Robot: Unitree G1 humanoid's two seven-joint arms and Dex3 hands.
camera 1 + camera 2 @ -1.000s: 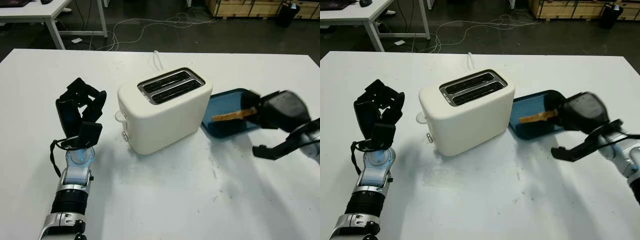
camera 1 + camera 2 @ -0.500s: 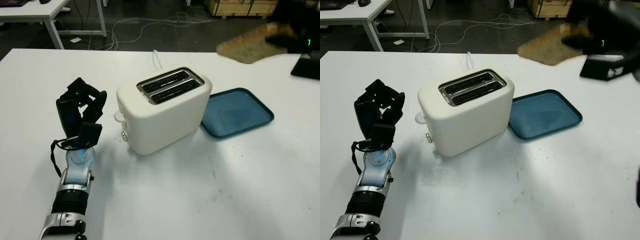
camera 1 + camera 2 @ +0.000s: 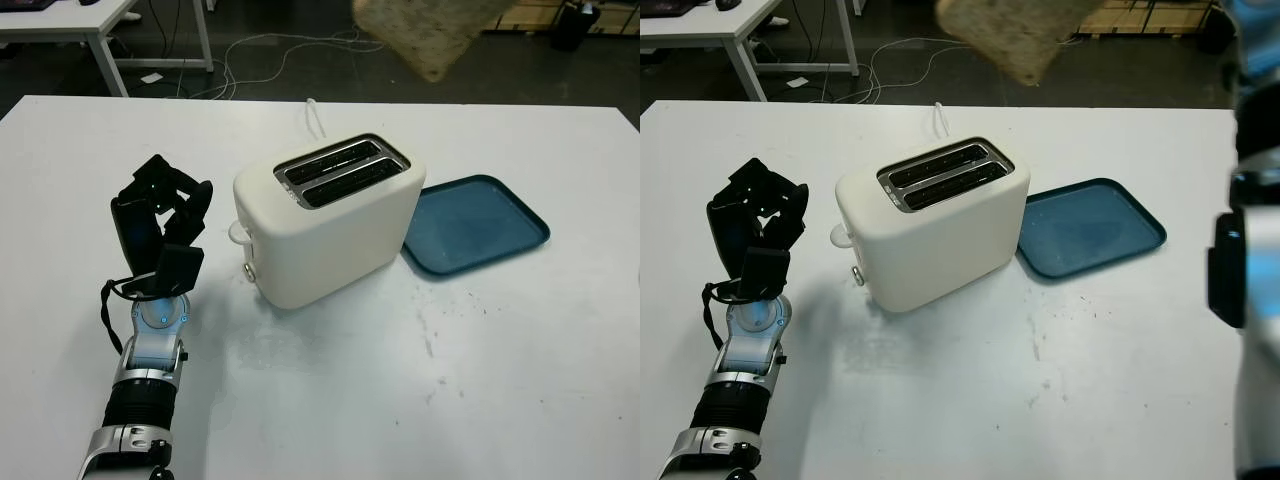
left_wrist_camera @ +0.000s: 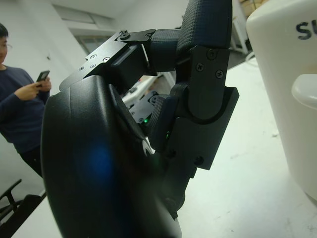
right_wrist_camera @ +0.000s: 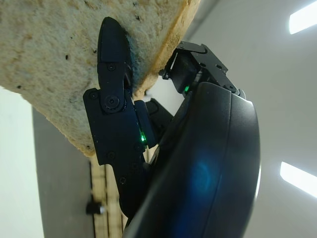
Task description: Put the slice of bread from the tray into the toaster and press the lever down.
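**Operator:** Report the nearest items first.

**Technician:** The left hand (image 3: 160, 215) stood upright over the white table (image 3: 420, 400), just beside the toaster (image 3: 330, 220), with its fingers curled in and nothing between them. Its shell was hard, matt black plastic fixed with screws.

**Operator:** And the toaster and tray?

**Technician:** The toaster was a smooth, cream, round-cornered box with two open slots (image 3: 340, 172) on top and a pale lever knob (image 4: 307, 91) on the end facing the left hand. The lever was not yet pressed. The blue tray (image 3: 480, 225) lay touching the toaster's far side; it was shallow, round-cornered and bare.

**Operator:** Where was the bread?

**Technician:** The bread (image 3: 1010, 30) hung high in the air beyond the toaster, well clear of the slots. The right hand (image 5: 148, 139) was closed on it, one finger (image 5: 113, 74) pressing into its face near the crust.

**Operator:** Handling notes?

**Technician:** Judged light, porous and soft; it would probably dent or tear under force. Grip it by one edge, leaving the opposite edge free to enter a slot.
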